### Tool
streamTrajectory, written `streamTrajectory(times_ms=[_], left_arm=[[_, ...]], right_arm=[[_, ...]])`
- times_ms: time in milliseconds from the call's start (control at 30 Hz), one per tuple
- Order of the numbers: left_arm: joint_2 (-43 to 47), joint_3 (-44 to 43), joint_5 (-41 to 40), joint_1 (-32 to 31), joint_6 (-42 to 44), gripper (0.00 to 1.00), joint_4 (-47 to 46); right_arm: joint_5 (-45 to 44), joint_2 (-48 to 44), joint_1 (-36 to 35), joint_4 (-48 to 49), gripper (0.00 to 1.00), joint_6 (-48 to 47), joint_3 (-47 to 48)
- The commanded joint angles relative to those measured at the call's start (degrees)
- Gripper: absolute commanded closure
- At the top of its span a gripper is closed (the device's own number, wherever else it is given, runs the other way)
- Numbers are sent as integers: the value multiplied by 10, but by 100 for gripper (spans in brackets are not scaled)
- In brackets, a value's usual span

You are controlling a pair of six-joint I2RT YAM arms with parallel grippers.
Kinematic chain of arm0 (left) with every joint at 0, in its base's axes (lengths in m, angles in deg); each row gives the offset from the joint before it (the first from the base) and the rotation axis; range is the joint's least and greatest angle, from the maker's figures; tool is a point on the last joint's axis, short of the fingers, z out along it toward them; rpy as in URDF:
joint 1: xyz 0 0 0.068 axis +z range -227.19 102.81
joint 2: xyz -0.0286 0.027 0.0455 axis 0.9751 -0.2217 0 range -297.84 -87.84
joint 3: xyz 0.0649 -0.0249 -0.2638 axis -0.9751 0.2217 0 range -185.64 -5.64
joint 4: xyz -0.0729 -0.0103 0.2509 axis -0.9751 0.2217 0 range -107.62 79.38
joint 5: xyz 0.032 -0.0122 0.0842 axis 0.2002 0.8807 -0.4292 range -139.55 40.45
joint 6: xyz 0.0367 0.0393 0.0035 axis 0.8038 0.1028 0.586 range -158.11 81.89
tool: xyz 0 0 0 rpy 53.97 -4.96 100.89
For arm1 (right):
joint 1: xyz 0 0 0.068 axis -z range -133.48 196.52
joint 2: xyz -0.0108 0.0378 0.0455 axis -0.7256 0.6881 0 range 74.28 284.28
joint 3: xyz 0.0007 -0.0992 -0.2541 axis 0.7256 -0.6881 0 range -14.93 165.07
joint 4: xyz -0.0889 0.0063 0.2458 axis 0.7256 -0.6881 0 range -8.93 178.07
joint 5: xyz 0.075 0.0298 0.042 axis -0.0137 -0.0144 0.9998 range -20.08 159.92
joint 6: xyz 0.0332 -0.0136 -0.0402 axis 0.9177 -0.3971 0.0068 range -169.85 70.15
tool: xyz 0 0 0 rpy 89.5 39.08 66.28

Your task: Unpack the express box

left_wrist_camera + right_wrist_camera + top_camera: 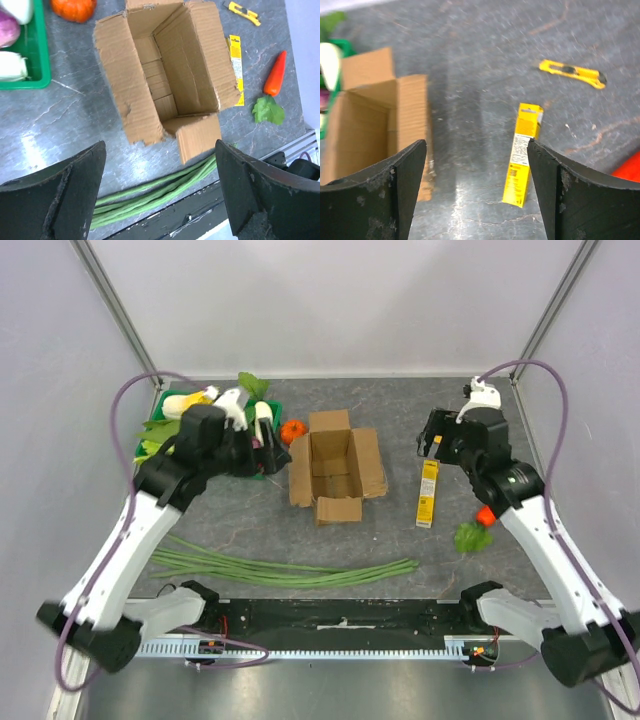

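The express box (335, 465) is a brown cardboard box in the middle of the table, upright, with all its flaps folded out. Its inside looks empty in the left wrist view (170, 80). It also shows at the left of the right wrist view (365, 125). My left gripper (268, 450) hangs just left of the box, open and empty (160, 165). My right gripper (430, 435) hangs to the right of the box, open and empty (476, 150), above the grey table near a slim yellow carton (524, 155).
A green tray (155, 435) with vegetables stands at the far left. An orange vegetable (292, 430) lies beside the box. Long green beans (290, 570) lie along the front. The yellow carton (428, 495), a yellow utility knife (572, 73) and a carrot (485, 515) lie at the right.
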State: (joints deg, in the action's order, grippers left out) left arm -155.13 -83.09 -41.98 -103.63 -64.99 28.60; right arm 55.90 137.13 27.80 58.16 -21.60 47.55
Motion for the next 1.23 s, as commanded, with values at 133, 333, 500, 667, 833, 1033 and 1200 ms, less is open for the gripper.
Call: streamTrajectory(times_ms=[133,333,500,667,833,1033,1200], left_arm=[[213,80,-41,0,73,4,-43],[260,49,-75,0,66,3,15],[278,41,-62,0,59,2,28],[281,-3,-68,0,43,2,66],[276,-34,-58,0,47,1,94],[284,-35,-60,0,36,1,108],[284,-37,-74,0,28,0,114]], right_arm=[[109,-151,-2,-50,4,-73,54],[94,-216,-3,-91,2,-109,102],[92,-269,-2,-74,2,-113,103],[95,-267,-3,-111,2,-110,139],[102,-267,-3,-127,2,-108,144],[121,-271,-3,-131,2,-104,144],[124,-267,-3,-133,2,-106,147]])
